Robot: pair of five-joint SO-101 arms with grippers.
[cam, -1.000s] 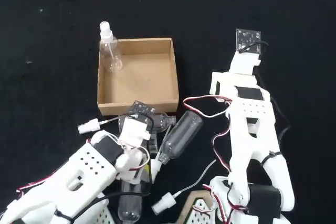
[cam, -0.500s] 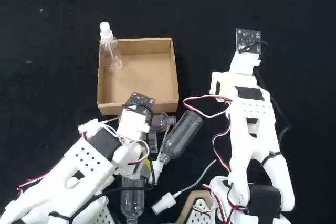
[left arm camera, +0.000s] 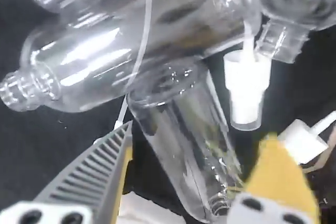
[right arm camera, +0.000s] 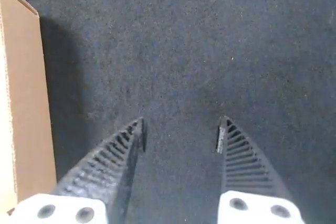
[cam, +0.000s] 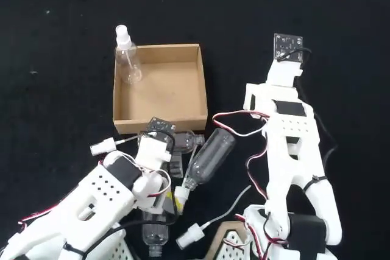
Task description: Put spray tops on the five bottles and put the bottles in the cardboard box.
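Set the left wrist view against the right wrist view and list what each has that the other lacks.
Left wrist view: clear bottles heaped at the left hand, with a loose white spray top among them. Right wrist view: the open right hand beside one wall of the cardboard box. Both: the black table underneath.

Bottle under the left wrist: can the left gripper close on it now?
Probably yes: the bottle lies inside the open left gripper, though a second bottle overlaps its far end.
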